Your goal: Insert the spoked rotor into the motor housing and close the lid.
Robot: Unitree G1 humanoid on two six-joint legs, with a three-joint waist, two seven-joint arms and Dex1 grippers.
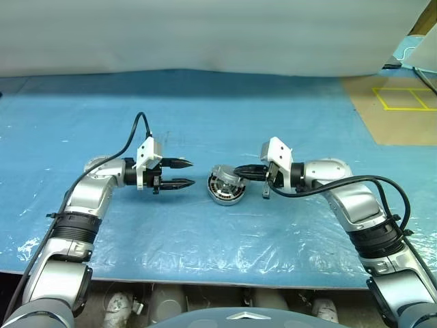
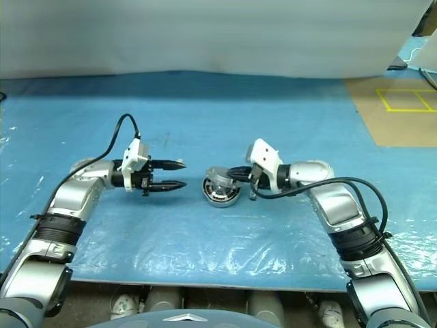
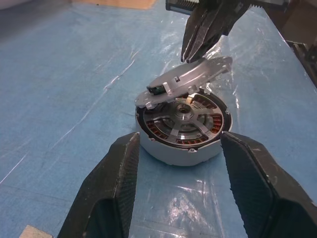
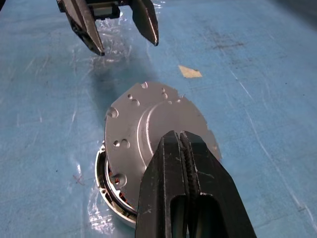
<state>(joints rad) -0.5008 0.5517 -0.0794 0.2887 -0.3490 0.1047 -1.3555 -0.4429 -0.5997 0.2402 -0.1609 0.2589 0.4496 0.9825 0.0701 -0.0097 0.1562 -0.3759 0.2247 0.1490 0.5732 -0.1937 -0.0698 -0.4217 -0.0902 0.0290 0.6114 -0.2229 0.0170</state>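
Right gripper (image 4: 184, 148) jaws closed, pressed on half-raised lid (image 4: 148, 124); spoked rotor (image 3: 182, 116) seated in motor housing (image 3: 173, 151); left gripper (image 1: 179, 173) jaws open, empty.

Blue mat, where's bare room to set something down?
The mat is bare behind the housing, toward the white backdrop, and along its near edge. It is crowded at the middle, between the left gripper and right gripper.
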